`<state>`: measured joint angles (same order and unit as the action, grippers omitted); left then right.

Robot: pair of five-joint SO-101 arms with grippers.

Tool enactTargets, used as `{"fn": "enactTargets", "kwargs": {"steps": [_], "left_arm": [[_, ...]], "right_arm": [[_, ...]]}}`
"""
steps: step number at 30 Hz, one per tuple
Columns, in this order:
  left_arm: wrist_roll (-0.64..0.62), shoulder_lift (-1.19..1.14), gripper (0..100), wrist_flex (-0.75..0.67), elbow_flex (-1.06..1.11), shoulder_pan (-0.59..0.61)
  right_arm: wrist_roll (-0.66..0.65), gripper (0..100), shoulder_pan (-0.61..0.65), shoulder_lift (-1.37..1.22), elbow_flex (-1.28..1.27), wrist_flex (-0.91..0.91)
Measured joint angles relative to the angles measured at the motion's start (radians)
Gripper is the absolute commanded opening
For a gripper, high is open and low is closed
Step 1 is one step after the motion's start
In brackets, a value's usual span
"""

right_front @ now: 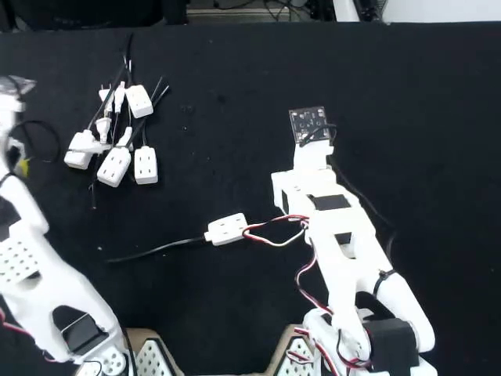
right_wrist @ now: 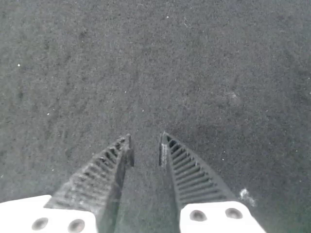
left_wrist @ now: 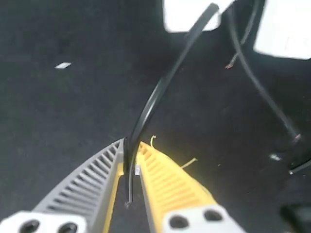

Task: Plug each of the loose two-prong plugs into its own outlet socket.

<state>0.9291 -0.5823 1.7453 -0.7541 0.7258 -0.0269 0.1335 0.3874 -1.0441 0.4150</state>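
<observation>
Black table (right_front: 407,94). Right arm (right_front: 344,243) sits well right of the pile of outlets and plugs (right_front: 117,145). Right gripper (right_wrist: 145,143) hangs over bare cloth, fingers a narrow gap apart, holding nothing. Left arm (right_front: 39,274) is at the table edge just left of the pile. Left gripper (left_wrist: 130,145) is pinched tight on a black cable (left_wrist: 160,92) that runs toward the pile. Single outlet (right_front: 227,229) lies apart, between the pile and the right arm.

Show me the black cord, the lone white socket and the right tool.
black cord (left_wrist: 159,87), left wrist view, its curved middle stretch.
lone white socket (right_front: 227,229), high view, middle of its top face.
right tool (right_wrist: 145,141), right wrist view, midway between its fingertips.
</observation>
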Motion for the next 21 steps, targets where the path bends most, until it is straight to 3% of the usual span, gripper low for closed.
{"fn": "enactTargets", "kwargs": {"steps": [6, 11, 21], "left_arm": [[-0.002, 0.124, 3, 0.005, 0.086, 0.011], [-0.083, 0.287, 3, 0.005, 0.13, -0.017], [-0.239, 0.727, 3, 0.009, 0.296, -0.262]], "right_arm": [[0.0, 8.8, 0.0, 0.0, 0.0, 0.0], [0.0, 8.8, 0.0, 0.0, 0.0, 0.0], [0.0, 8.8, -0.011, 0.0, 0.0, 0.0]]}}
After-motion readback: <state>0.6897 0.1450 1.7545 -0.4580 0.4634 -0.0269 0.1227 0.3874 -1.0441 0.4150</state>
